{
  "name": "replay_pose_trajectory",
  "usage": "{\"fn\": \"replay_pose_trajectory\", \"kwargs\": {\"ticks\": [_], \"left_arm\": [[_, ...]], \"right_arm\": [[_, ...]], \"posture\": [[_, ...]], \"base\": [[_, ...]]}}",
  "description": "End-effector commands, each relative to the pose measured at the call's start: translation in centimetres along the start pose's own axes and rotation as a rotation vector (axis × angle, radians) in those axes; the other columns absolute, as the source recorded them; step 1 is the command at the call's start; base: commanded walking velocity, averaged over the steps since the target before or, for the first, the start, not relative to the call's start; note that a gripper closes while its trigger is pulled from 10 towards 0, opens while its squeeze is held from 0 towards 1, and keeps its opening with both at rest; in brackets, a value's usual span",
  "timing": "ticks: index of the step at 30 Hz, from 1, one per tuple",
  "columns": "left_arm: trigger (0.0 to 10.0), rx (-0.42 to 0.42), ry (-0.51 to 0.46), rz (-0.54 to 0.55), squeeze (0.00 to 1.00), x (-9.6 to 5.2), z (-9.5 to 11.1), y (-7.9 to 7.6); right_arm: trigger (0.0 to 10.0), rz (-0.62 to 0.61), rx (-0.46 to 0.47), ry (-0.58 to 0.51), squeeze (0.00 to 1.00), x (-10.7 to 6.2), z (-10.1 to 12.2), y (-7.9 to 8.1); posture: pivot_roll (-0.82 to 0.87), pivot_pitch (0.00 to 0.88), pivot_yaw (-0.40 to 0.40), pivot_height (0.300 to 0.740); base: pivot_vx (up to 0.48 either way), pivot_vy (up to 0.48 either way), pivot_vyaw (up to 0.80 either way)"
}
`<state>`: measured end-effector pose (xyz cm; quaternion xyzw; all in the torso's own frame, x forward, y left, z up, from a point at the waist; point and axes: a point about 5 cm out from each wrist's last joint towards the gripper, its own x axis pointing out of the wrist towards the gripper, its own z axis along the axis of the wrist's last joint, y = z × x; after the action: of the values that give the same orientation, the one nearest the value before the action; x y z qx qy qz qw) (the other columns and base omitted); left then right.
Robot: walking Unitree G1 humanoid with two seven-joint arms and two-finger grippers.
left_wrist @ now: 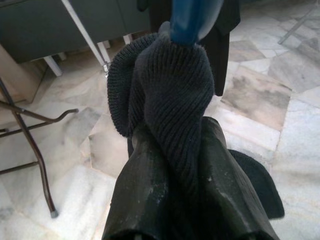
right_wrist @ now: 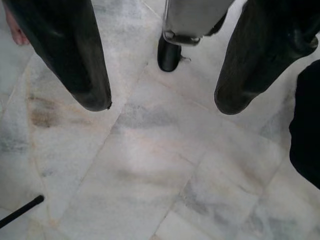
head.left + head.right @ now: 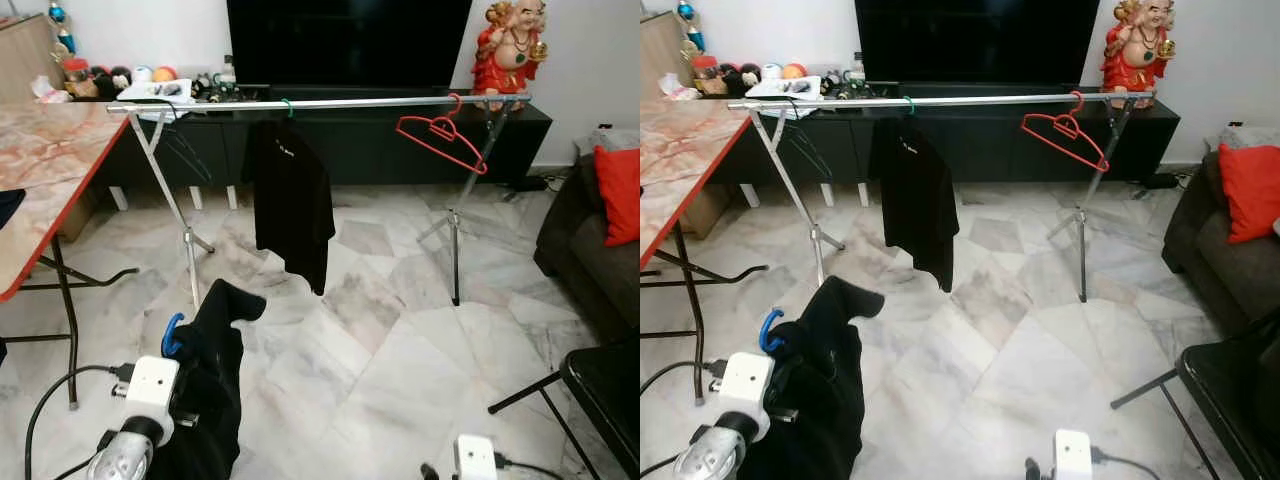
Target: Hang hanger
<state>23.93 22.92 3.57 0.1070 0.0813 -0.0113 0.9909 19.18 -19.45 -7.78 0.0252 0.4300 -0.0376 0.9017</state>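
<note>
The left gripper (image 1: 172,165) is seen low at the robot's left side, its two black fingers (image 1: 145,200) clenched on a dark knitted garment (image 3: 212,390) that is draped over a blue hanger (image 3: 171,335). The blue hook of that hanger is seen curling up just above the garment's top edge, and the knit hangs down past the silver left arm toward the marble floor (image 3: 400,350).

The right gripper (image 2: 160,105) is held low over the pale floor tiles, its fingers (image 2: 85,75) spread wide apart with nothing between them.

Farther ahead, a long metal clothes rail (image 3: 330,102) is stood on crossed legs in front of a dark TV cabinet (image 3: 370,140). A black shirt (image 3: 290,200) is hung from the rail near its middle, and an empty red hanger (image 3: 440,135) is hooked on toward its right end, tilted.

A marble-patterned table (image 3: 45,170) with a red edge is seen at the left, a dark sofa with a red cushion (image 3: 620,190) at the right, and a red figurine (image 3: 508,45) on the cabinet.
</note>
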Motion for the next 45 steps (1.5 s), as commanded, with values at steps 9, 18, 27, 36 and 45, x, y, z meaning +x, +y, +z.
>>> {"fn": "replay_pose_trajectory", "kwargs": {"ticks": [9, 18, 27, 36, 45], "left_arm": [[10.0, -0.021, -0.033, 0.032, 0.0, -1.3, 1.1, 0.7], [10.0, -0.036, -0.028, 0.04, 0.0, -1.3, 1.5, 0.5], [10.0, -0.04, -0.012, 0.026, 0.0, -1.3, 1.6, 0.2], [10.0, -0.046, -0.004, 0.015, 0.0, -1.4, 1.6, 0.0], [10.0, -0.052, -0.001, 0.012, 0.0, -1.4, 1.7, 0.0]], "right_arm": [[10.0, -0.053, -0.004, 0.049, 0.0, -0.4, -0.8, -2.3], [10.0, -0.017, -0.021, 0.058, 0.0, -0.1, -0.7, -0.3], [10.0, 0.01, -0.027, 0.071, 0.0, -0.1, -1.5, 1.9], [10.0, 0.011, -0.03, 0.081, 0.0, -0.1, -1.7, 2.1], [10.0, 0.013, -0.04, 0.08, 0.0, -0.1, -1.7, 2.0]], "posture": [[-0.03, 0.065, -0.012, 0.74], [-0.03, 0.088, -0.014, 0.74], [-0.04, 0.108, -0.01, 0.74], [-0.04, 0.115, -0.008, 0.74], [-0.04, 0.115, -0.01, 0.74]], "base": [[0.222, 0.0, 0.0], [0.278, 0.0, 0.0], [0.314, 0.0, 0.0], [0.325, 0.0, 0.0], [0.34, 0.0, 0.0]]}}
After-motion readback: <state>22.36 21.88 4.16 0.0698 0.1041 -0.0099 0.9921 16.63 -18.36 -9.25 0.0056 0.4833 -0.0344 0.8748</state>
